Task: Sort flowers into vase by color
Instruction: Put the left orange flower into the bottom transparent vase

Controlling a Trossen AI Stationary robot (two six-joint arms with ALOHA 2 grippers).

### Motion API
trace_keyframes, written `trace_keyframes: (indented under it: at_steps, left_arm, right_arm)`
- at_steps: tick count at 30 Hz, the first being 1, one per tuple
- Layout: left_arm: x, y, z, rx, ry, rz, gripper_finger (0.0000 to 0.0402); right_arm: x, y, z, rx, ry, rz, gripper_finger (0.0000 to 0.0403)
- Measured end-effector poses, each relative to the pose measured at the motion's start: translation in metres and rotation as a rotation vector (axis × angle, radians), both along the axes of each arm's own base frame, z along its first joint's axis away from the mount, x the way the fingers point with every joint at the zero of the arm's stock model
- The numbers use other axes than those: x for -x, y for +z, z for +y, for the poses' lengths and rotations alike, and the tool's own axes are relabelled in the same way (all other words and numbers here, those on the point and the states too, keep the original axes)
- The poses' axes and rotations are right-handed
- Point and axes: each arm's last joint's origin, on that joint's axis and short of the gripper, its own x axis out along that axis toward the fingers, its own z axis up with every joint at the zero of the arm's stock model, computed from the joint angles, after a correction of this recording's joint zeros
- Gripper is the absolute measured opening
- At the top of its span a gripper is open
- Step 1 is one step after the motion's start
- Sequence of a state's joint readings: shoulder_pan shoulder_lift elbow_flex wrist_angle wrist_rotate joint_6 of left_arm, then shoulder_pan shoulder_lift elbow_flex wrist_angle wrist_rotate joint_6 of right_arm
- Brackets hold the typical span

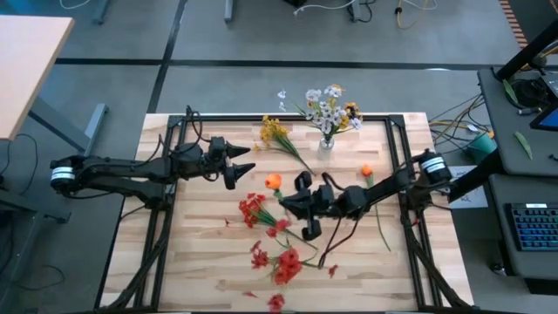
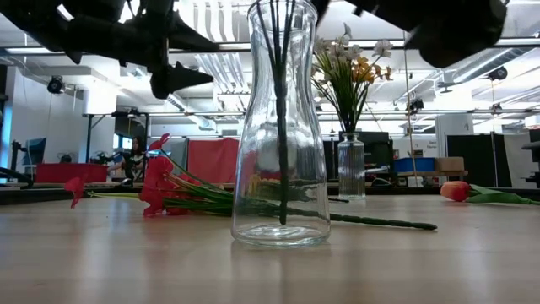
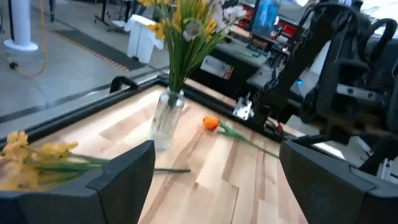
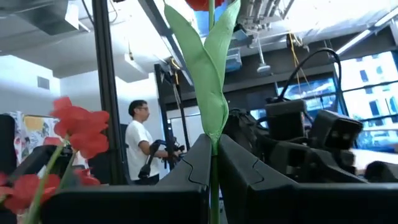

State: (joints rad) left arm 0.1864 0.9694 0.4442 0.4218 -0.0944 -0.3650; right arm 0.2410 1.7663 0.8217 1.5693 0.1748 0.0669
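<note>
My right gripper (image 1: 292, 202) reaches in from the table's right to its middle and is shut on an orange-red flower (image 1: 273, 180) with long green leaves (image 4: 208, 74). My left gripper (image 1: 240, 163) is open and hovers over the left-centre, beside a yellow spray (image 1: 275, 135) lying flat. A small vase (image 1: 327, 141) at the far side holds white and yellow flowers (image 2: 350, 63). Red sprays (image 1: 253, 209) lie on the table. A second orange flower (image 1: 366, 172) lies to the right. In the low view a clear vase (image 2: 283, 169) stands in front, with dark stems in it. My right gripper pinches the flower's thin green stem (image 4: 213, 146) between its two fingers (image 4: 186, 168), just below where the leaves (image 4: 214, 118) join it. The fingers lie across the stem. The blossom (image 4: 208, 3) stands beyond the fingers and the rest of the stem runs back under them.
A black metal frame (image 1: 174, 131) runs along the table's left, far and right sides. More red blossoms (image 1: 283, 262) sit toward the near edge. Bare wood (image 1: 200, 235) lies on the near left. A person (image 4: 140, 143) stands in the room behind.
</note>
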Motion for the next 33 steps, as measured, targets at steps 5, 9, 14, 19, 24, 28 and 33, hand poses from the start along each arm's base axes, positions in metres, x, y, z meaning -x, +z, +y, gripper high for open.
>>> trace_keyframes:
  at_steps: [5,9,14,19,24,28,33]
  left_arm:
    - [0.002,0.004,0.000,-0.029,-0.004,-0.023,0.0327]
    - [0.002,0.005,-0.001,-0.040,-0.008,-0.020,0.0327]
    - [0.002,0.003,-0.001,-0.033,-0.014,-0.010,0.0327]
    - [0.002,0.003,-0.001,-0.019,-0.023,-0.009,0.0327]
    - [0.002,0.003,-0.002,-0.011,-0.031,-0.010,0.0327]
    - [0.002,0.003,-0.002,-0.007,-0.031,-0.010,0.0327]
    - [0.002,0.003,-0.002,-0.006,-0.031,-0.010,0.0327]
  right_arm:
    - [-0.016,0.002,0.012,0.021,0.005,-0.026,0.0012]
    - [-0.019,0.007,0.019,0.029,0.034,-0.050,0.0012]
    - [-0.015,0.013,0.028,0.035,0.080,-0.074,0.0012]
    - [-0.010,0.012,0.042,0.055,0.108,-0.074,0.0012]
    - [-0.006,0.013,0.054,0.087,0.118,-0.083,0.0012]
    - [-0.006,0.014,0.057,0.077,0.128,-0.082,0.0012]
    - [-0.005,0.012,0.060,0.070,0.144,-0.079,0.0012]
